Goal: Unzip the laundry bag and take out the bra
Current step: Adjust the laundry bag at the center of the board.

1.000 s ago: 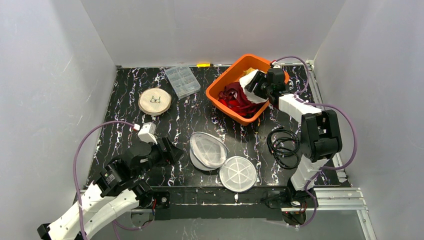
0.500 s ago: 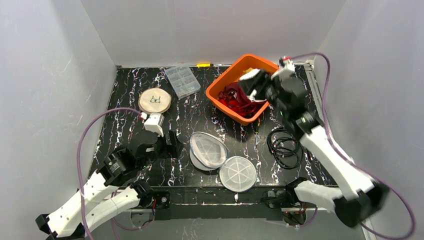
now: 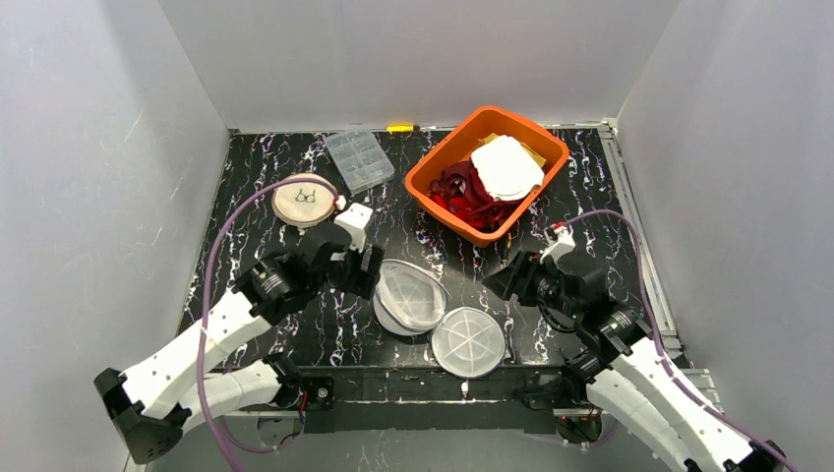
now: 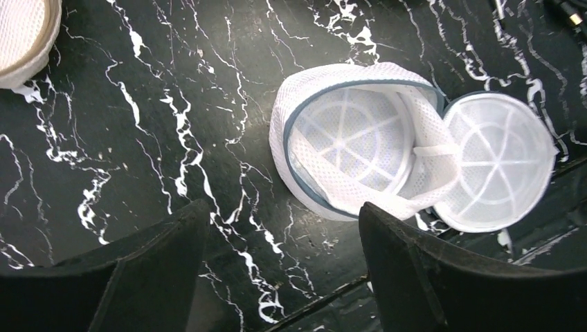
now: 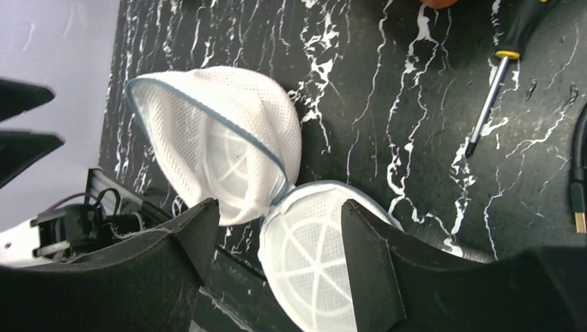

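The white mesh laundry bag [image 3: 411, 295] lies unzipped near the table's front edge, its round lid [image 3: 468, 341] flipped out flat beside it. Both wrist views show the bag [image 4: 360, 145] [image 5: 214, 138] hollow, with only its white ribs inside. A white bra [image 3: 506, 167] rests on red cloth in the orange bin [image 3: 430, 177] at the back right. My left gripper [image 3: 359, 265] hovers open just left of the bag, its jaws [image 4: 284, 211] empty. My right gripper [image 3: 502, 280] is open to the right of the bag, hanging behind the lid [image 5: 311, 256] with nothing held [image 5: 278, 205].
A clear compartment box [image 3: 359, 159] and a round mesh disc [image 3: 305, 200] sit at the back left. A black cable coil [image 3: 551, 285] lies under my right arm. A screwdriver [image 5: 493, 97] lies in front of the bin. White walls close in three sides.
The right gripper left the white bra in the orange bin and swung back to the front beside the bag. The left arm reached forward and right toward the bag.
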Motion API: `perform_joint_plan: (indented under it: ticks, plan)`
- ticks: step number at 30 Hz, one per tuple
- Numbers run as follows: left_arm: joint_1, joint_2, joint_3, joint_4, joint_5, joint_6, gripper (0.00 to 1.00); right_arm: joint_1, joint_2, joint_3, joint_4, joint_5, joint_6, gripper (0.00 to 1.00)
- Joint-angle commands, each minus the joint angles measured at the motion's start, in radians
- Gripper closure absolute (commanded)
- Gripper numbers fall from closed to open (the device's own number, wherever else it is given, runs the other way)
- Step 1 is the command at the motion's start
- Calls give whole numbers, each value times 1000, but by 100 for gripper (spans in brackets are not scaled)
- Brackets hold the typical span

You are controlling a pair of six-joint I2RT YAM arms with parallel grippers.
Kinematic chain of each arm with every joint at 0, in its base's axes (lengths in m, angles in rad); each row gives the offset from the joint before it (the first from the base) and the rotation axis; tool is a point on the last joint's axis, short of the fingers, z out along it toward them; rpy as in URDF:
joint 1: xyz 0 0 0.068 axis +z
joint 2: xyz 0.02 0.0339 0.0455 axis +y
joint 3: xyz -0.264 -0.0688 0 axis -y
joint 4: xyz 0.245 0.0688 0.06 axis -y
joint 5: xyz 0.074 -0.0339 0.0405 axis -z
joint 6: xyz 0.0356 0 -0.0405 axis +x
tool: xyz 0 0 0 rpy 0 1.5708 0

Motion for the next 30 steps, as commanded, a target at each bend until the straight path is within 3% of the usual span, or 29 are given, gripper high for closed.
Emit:
perform_joint_plan:
  ticks: [1, 8, 15, 21, 24, 30]
  plan:
    - [40, 119, 67, -12, 57, 125, 25, 1, -98, -27, -78, -76, -16, 28]
    - [92, 324, 138, 17, 151, 172, 32, 1, -243, -104, -192, -87, 30, 29]
    - [126, 445, 210, 30, 142, 218, 45, 1, -348, -129, -273, -96, 75, 30]
    - [126, 469, 203, 27, 141, 227, 68, 1, -366, -108, -319, -82, 71, 30]
    - [125, 464, 175, 30, 141, 214, 70, 1, -357, -98, -318, -82, 71, 30]
    - [127, 455, 138, 47, 157, 203, 62, 1, -334, -81, -304, -75, 70, 30]
